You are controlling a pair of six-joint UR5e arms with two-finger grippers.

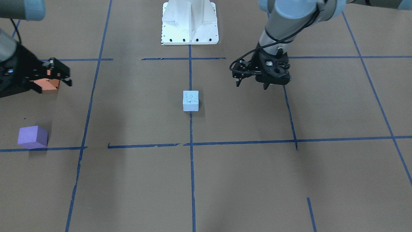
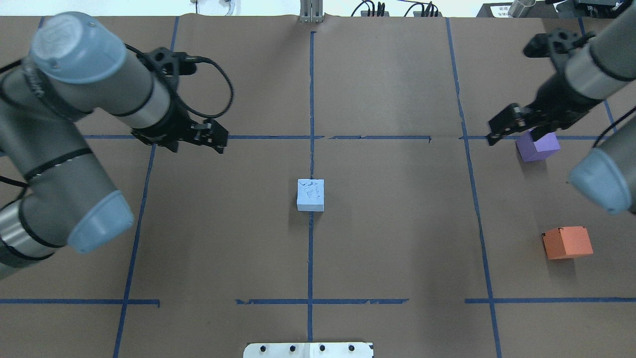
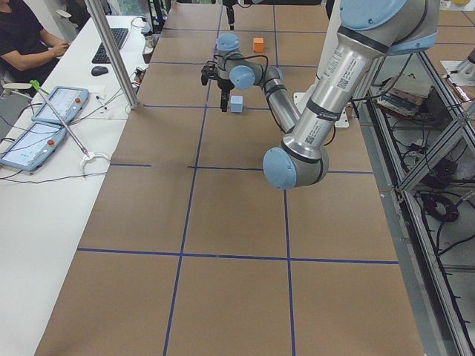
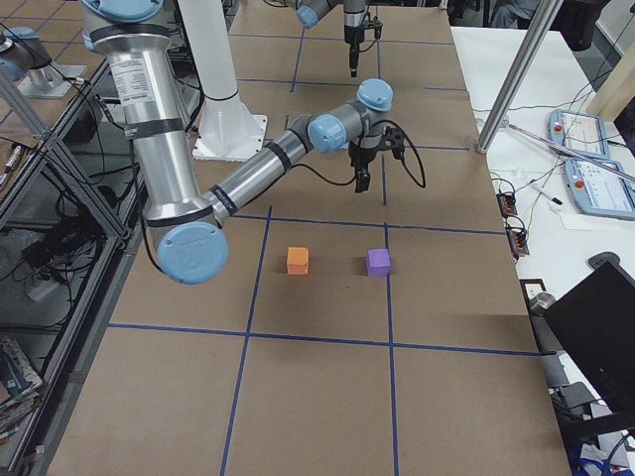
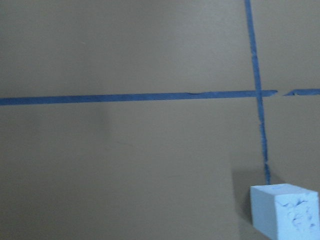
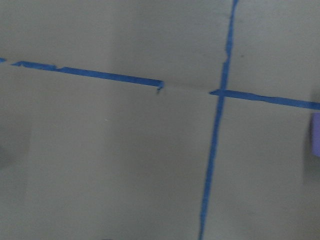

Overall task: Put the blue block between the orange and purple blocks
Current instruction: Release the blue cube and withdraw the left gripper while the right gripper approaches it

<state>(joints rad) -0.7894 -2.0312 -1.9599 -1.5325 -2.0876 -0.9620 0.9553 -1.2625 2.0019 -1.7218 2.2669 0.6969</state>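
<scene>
The light blue block sits alone on the centre tape line; it also shows in the overhead view and at the lower right of the left wrist view. The orange block and the purple block stand apart on the robot's right side. My left gripper hangs open and empty above the table, left of and beyond the blue block. My right gripper hangs open and empty above the table near the purple block, whose edge shows in the right wrist view.
Brown paper with blue tape lines covers the table. The robot's white base plate stands at the table's near edge. An operator sits at a side desk with tablets and a keyboard.
</scene>
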